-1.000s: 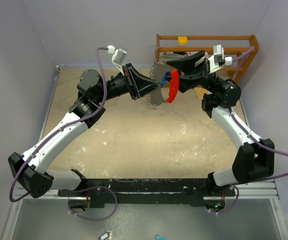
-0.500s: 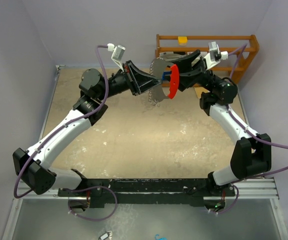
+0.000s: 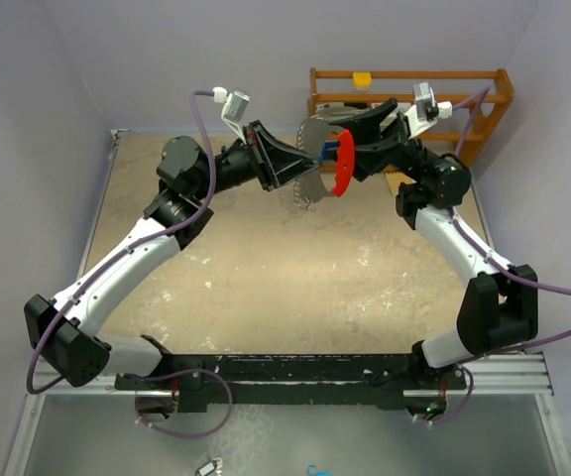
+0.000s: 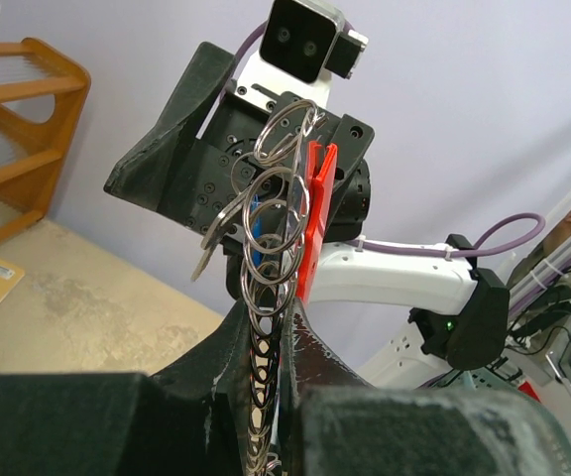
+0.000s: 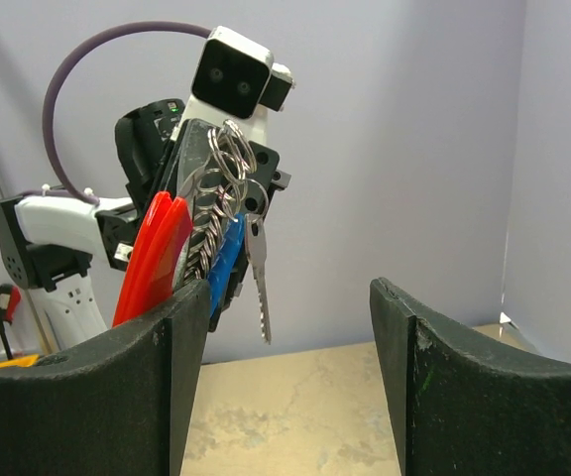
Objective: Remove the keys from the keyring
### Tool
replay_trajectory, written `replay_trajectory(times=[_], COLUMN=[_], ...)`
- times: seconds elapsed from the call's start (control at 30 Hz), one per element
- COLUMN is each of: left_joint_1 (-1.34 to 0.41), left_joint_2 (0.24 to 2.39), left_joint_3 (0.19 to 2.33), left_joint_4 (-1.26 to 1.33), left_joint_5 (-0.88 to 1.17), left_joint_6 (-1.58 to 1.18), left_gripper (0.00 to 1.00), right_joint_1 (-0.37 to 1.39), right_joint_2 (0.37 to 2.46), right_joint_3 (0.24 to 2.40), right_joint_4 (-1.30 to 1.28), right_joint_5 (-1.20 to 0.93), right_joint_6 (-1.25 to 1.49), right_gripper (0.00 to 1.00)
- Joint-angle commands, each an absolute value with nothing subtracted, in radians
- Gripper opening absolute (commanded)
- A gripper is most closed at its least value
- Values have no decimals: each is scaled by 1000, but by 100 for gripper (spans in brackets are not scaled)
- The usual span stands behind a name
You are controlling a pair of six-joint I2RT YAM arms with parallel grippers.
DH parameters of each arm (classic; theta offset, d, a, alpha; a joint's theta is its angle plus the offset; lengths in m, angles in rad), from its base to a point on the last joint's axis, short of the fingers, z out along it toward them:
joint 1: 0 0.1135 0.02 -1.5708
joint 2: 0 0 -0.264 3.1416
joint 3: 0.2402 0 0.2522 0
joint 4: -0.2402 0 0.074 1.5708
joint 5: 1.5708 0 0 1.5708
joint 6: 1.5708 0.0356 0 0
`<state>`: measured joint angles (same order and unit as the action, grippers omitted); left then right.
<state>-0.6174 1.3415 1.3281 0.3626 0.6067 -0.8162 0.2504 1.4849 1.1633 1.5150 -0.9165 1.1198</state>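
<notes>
The keyring [image 3: 310, 174] is held in the air above the far middle of the table. My left gripper [image 3: 300, 169] is shut on its chain of silver rings [image 4: 266, 327]; more rings [image 4: 278, 193] stand above the jaws. The red fob [image 3: 342, 164] stands edge-on beside them and also shows in both wrist views [image 4: 314, 223] [image 5: 152, 260]. A blue-headed key [image 5: 226, 260] and a silver key [image 5: 259, 280] hang from the rings [image 5: 224, 164]. My right gripper [image 3: 343, 139] [image 5: 287, 297] is open. Its left finger [image 5: 181, 367] is next to the fob and blue key, and the silver key hangs between the jaws.
A wooden rack [image 3: 409, 89] with a yellow block [image 3: 363, 77] on top stands at the back right, close behind the right gripper. The tan tabletop [image 3: 285, 268] lies below. Purple walls close in the back and sides.
Both grippers and the keyring have shifted slightly toward the back over the last second. The right wrist has turned. Nothing visible has changed in the last half second.
</notes>
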Motion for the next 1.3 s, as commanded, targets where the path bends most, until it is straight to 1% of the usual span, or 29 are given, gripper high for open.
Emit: replay_trajectory(times=[0.0,0.23,0.37,0.57,1.27], left_joint_1=[-592,-592,-592,-594,-594], left_joint_2=[1359,1358,1363,1370,1426], left_joint_3=[1324,1332,1321,1307,1299], left_joint_4=[239,219,248,316,350], left_joint_5=[449,437,451,493,477], left_joint_6=[-722,-705,-728,-787,-776], left_gripper=[0,0,0,0,0], right_joint_1=[282,282,282,282,282], right_joint_2=[1390,1371,1377,1397,1391], right_joint_3=[1211,1201,1206,1217,1220], right_joint_4=[1810,1806,1803,1804,1807], right_joint_5=[-951,-949,-940,-928,-944], right_joint_6=[1137,1127,1127,1131,1160], right_gripper=[69,71,76,80,76])
